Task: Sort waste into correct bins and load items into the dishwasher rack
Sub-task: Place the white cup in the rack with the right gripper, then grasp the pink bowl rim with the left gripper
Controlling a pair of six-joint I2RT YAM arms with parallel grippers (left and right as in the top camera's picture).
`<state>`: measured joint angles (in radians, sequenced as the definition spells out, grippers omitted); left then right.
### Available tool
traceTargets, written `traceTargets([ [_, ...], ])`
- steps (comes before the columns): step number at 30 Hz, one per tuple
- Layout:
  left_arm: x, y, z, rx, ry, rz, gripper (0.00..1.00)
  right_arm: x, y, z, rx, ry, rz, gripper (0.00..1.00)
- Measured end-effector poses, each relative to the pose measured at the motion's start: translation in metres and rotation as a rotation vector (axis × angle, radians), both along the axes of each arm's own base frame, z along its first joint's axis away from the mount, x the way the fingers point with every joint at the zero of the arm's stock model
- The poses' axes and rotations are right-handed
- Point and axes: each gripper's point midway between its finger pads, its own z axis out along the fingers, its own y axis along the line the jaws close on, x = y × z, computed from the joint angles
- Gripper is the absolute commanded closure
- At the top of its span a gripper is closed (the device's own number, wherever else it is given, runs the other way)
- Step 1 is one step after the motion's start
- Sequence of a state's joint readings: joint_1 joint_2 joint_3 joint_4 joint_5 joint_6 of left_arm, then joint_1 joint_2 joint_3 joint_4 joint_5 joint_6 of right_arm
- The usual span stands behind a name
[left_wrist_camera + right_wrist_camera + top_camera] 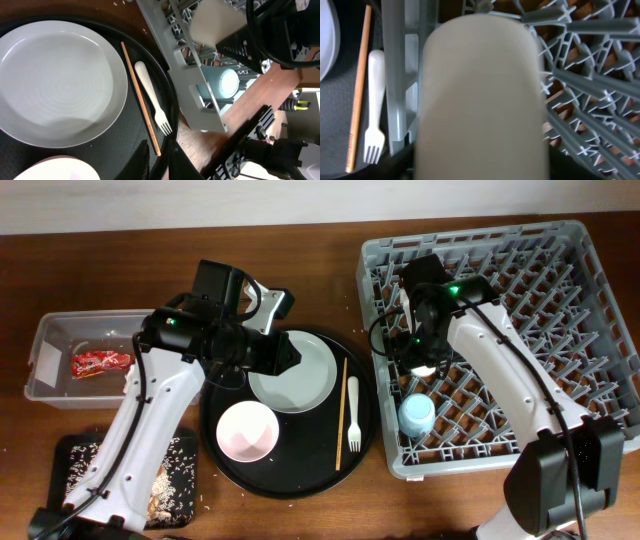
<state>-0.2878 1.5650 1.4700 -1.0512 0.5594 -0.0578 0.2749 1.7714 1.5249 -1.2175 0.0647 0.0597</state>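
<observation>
My right gripper (424,366) is opening around the cream cup (480,95) and letting it go in the front-left part of the grey dishwasher rack (560,290). The light blue cup (417,415) sits in the rack just in front of it. On the round black tray (215,455) lie the pale plate (295,375), the small pink bowl (248,430), the white fork (353,415) and a wooden chopstick (342,410). My left gripper (290,355) hovers at the plate's far-left edge, fingers nearly together (158,160), holding nothing.
The clear tub (50,330) at the left holds the red wrapper (100,362). The small black tray (75,455) at the front left holds rice and scraps (165,475). The rack's wall (200,100) stands close to the round tray's right rim.
</observation>
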Motion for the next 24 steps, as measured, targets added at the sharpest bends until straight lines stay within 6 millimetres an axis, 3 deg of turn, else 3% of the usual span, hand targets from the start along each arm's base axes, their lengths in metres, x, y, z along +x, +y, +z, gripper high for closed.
traceTargets([
  [9, -0.001, 0.001, -0.001, 0.006, 0.004, 0.002, 0.86, -0.002, -0.001, 0.005, -0.005, 0.007, 0.0, 0.1],
  [11, -0.002, 0.007, -0.006, 0.042, 0.017, 0.02, 0.86, -0.002, 0.0, 0.025, 0.005, -0.01, -0.001, 0.0],
  [14, -0.007, 0.025, -0.018, 0.148, 0.074, 0.104, 0.85, -0.01, 0.002, 0.076, 0.062, -0.112, 0.001, 0.01],
  [15, -0.009, 0.035, -0.024, 0.202, 0.095, 0.139, 0.81, -0.018, 0.002, 0.093, 0.084, -0.146, -0.004, 0.01],
  [16, -0.017, 0.059, -0.034, 0.327, 0.144, 0.224, 0.78, -0.021, 0.002, 0.099, 0.094, -0.16, -0.007, 0.01],
  [17, -0.017, 0.069, -0.037, 0.379, 0.152, 0.265, 0.64, -0.024, 0.003, 0.1, 0.1, -0.155, -0.006, 0.06],
  [18, -0.022, 0.078, -0.04, 0.426, 0.17, 0.29, 0.33, -0.028, 0.002, 0.098, 0.1, -0.131, -0.006, 0.24],
  [19, -0.023, 0.083, -0.041, 0.45, 0.177, 0.31, 0.31, -0.03, 0.003, 0.097, 0.101, -0.121, -0.007, 0.37],
  [20, -0.024, 0.088, -0.042, 0.475, 0.18, 0.323, 0.28, -0.033, 0.003, 0.097, 0.102, -0.107, -0.002, 0.41],
  [21, -0.025, 0.09, -0.043, 0.489, 0.183, 0.335, 0.08, -0.035, 0.003, 0.096, 0.103, -0.1, -0.009, 0.4],
  [22, -0.026, 0.093, -0.045, 0.501, 0.19, 0.339, 0.01, -0.036, 0.002, 0.096, 0.102, -0.095, -0.009, 0.39],
  [24, -0.032, 0.097, -0.056, 0.524, 0.218, 0.349, 0.01, -0.039, 0.002, 0.095, 0.099, -0.084, -0.01, 0.39],
])
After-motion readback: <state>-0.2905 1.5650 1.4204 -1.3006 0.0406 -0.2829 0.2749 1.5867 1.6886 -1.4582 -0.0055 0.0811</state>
